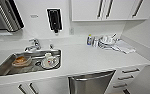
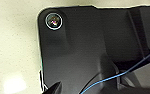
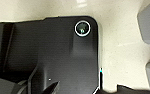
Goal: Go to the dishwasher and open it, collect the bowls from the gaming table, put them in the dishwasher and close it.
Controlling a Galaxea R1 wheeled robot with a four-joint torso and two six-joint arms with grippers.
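Stainless-steel dishwasher [image 1: 91, 83] at bottom centre of the head view, door shut under the white counter [image 1: 91, 58]. Left of it, steel sink [image 1: 6, 66] holding dishes; upper right, stacked white dishes [image 1: 106, 41]. Finger state of both grippers: cannot tell.

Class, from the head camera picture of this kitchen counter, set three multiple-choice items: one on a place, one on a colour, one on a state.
1. Where is the dishwasher?
A under the counter, right of the sink
B above the sink
C beside the wall cupboards

2. What colour is the counter?
A black
B white
C green

3. The dishwasher door is
A shut
B wide open
C removed

Answers: 1 A, its steel front sits below the counter edge, right of the sink; 2 B, the top is plain white; 3 A, its front stands upright.
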